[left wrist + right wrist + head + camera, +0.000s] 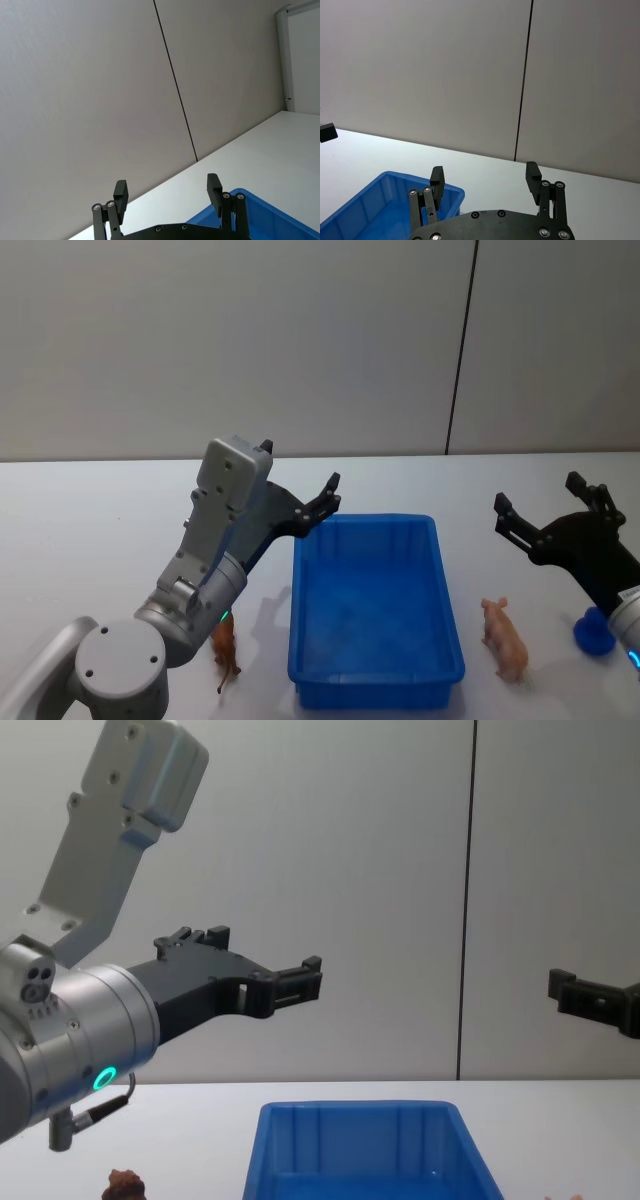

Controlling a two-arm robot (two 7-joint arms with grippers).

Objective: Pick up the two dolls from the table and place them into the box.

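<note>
Hanging high w/ jaws spread & empty, left gripper (167,186) should drop onto the fuzzy red-brown doll (227,652) just left of the blue bin (448,602), right gripper (538,494) onto the peach pig doll (505,638) just right of it, both lying on the table (100,540), pinching body, not legs.

The box (375,677) sits mid-table (80,530). The left doll (226,648) stands just beside its near left corner, the right doll (505,638) apart on its right. The left gripper (328,498) hangs above the box's far left corner, the right gripper (537,492) above the table behind the right doll.
</note>
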